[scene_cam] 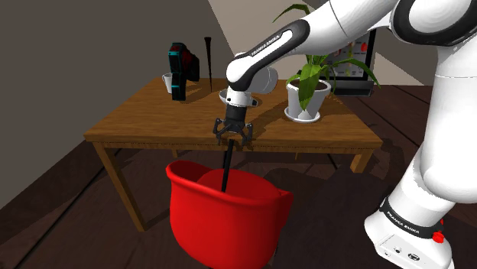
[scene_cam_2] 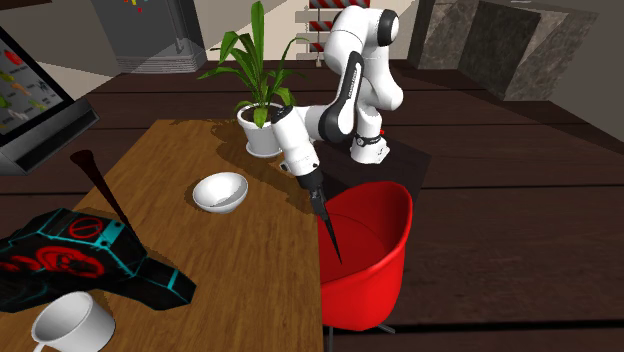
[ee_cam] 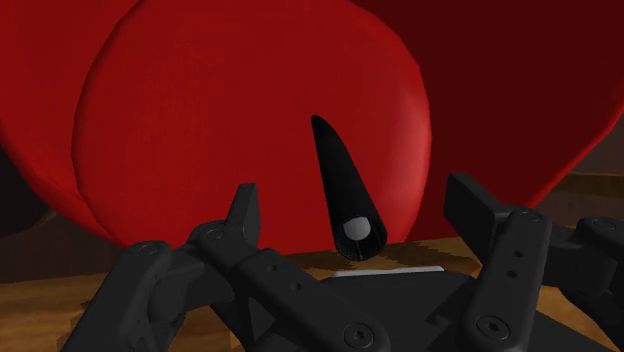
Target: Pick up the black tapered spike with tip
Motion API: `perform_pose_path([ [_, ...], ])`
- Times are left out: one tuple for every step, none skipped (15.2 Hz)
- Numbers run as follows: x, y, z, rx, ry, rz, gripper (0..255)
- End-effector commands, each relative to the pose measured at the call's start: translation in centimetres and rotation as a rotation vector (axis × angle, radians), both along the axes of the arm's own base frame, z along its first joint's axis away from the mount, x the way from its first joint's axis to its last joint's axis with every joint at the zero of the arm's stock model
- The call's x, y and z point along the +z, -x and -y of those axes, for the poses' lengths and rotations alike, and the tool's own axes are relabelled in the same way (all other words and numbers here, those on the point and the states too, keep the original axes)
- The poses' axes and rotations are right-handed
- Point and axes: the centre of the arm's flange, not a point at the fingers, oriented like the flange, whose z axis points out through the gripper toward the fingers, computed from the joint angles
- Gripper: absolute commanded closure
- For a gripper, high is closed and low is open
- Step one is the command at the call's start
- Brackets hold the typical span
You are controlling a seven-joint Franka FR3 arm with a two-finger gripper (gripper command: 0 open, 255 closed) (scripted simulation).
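A black tapered spike [scene_cam: 226, 168] hangs point-down over the seat of a red chair [scene_cam: 229, 218], just off the wooden table's [scene_cam: 153, 115] front edge. My gripper [scene_cam: 232, 131] is right above its blunt end, pointing down. In the wrist view the spike [ee_cam: 345, 195] sits between the fingers [ee_cam: 243, 212], which stand apart and do not touch it, so the gripper [ee_cam: 357, 205] is open. The second exterior view shows the spike [scene_cam_2: 328, 228] slanting down from the gripper [scene_cam_2: 315, 188] toward the chair [scene_cam_2: 375, 250]. A second dark spike [scene_cam: 206, 61] stands upright at the table's back.
On the table are a potted plant [scene_cam: 308, 92], a black device with teal and red trim [scene_cam: 182, 70], a white cup [scene_cam: 169, 82] and a white bowl [scene_cam_2: 220, 190]. A display fridge stands behind the plant. The chair is tucked against the table's front.
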Motion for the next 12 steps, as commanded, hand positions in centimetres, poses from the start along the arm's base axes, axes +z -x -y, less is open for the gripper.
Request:
perform_pose_path([
  [-0.5, -0.1, 0.1, -0.003, 0.002, 0.001, 255],
  [-0.5, 0.0, 0.0, -0.003, 0.002, 0.001, 255],
  [0.1, 0.0, 0.0, -0.003, 0.002, 0.001, 255],
  [0.6, 0.0, 0.0, -0.003, 0.002, 0.001, 255],
  [1.1, 0.0, 0.0, -0.003, 0.002, 0.001, 255],
  [1.6, 0.0, 0.0, -0.003, 0.002, 0.001, 255],
  [2.2, 0.0, 0.0, -0.003, 0.002, 0.001, 255],
  [2.7, 0.0, 0.0, -0.003, 0.002, 0.001, 255],
  [3.2, 0.0, 0.0, -0.003, 0.002, 0.001, 255],
  [3.8, 0.0, 0.0, -0.003, 0.002, 0.001, 255],
  [4.3, 0.0, 0.0, -0.003, 0.002, 0.001, 255],
  [4.8, 0.0, 0.0, -0.003, 0.002, 0.001, 255],
])
